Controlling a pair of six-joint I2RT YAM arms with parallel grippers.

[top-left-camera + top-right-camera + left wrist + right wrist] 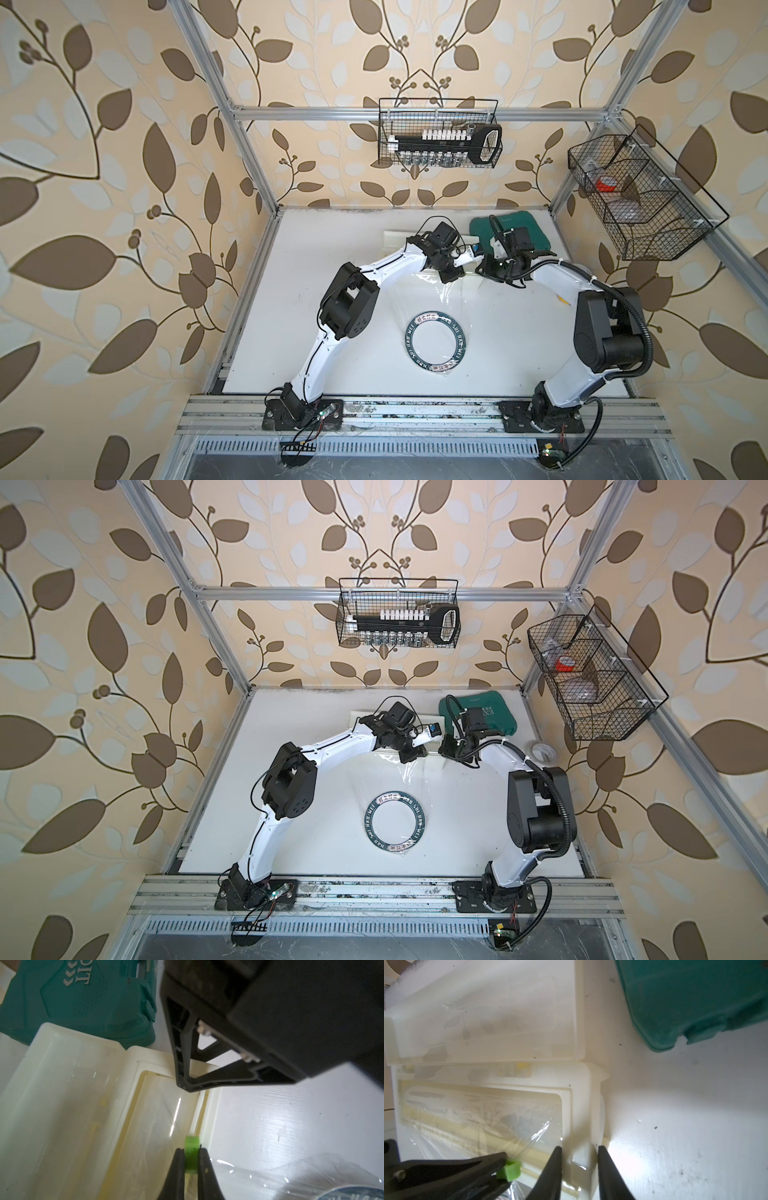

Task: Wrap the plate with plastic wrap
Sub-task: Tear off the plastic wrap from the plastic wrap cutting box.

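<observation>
Pinching the green tab [191,1160], left hand [191,1150] clenched; right hand [578,1148] astride the dispenser box [579,1105] end, grip unclear.

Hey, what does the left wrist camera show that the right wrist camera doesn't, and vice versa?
Left wrist only: the dark rim of the plate under plastic wrap, and the right end effector seen from outside.
Right wrist only: the left end effector from the side, and the right one's fingers straddling the end wall of the dispenser box.
Both: the green tab pinched by the left end effector, the dispenser box, the wrap, and the green tool case.
</observation>
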